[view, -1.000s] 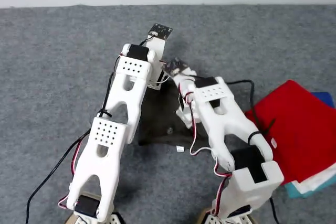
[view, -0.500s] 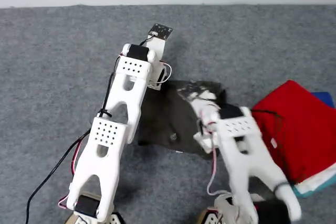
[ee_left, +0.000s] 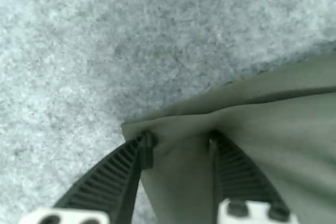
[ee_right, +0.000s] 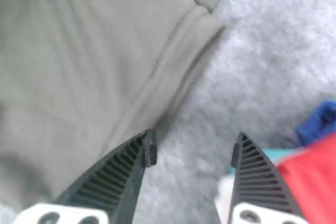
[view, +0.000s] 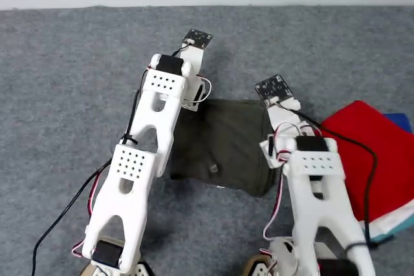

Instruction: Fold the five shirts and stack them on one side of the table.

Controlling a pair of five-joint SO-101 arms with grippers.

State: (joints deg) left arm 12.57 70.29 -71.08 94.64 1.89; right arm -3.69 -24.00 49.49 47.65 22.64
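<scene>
Grey bench (view: 65,95) extends well past the shirt on its left and far sides. 1 olive shirt (view: 226,140) lies at centre, near a red-topped stack (view: 381,159) at the right edge. Left hand (ee_left: 180,142) straddles the shirt's far corner. Right hand (ee_right: 194,150), fingers spread, hangs over its right edge.

Two arms up: left arm (view: 155,127), right arm (view: 317,185). One olive shirt (view: 226,140) loose. One stack (view: 362,185), four colours showing: red shirt (view: 375,147), blue edge (view: 400,121), white edge (view: 394,221), teal edge (view: 381,236).

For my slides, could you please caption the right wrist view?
Open right gripper over grey carpet, between olive shirt and stacked shirts.
</scene>
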